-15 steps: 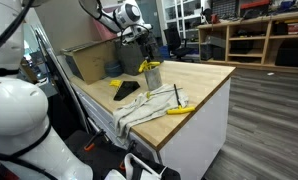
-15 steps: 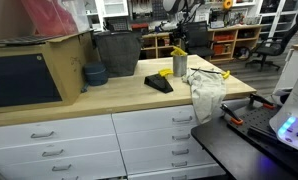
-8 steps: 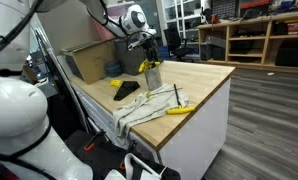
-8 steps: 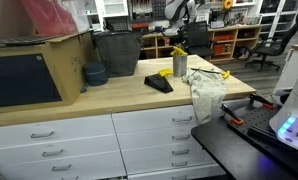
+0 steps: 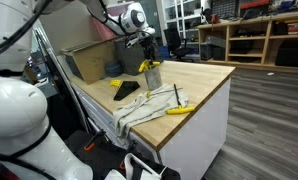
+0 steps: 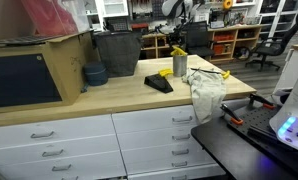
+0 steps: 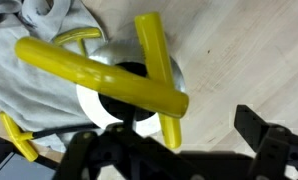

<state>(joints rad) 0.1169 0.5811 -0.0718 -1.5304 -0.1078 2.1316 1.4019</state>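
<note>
While my gripper (image 7: 175,152) hangs above the cup (image 7: 93,106) — fingers (image 7: 264,138) spread wide, holding nothing — yellow handles (image 7: 99,75) stick out of the cup, cloth (image 7: 29,95) beside it.

I see two bright yellow handles (image 7: 119,80) in a silvery cup (image 7: 89,108). The cloth (image 7: 29,95) is pale grey, the surface (image 7: 249,50) light wood grain, and my gripper (image 7: 179,150) is black.
</note>
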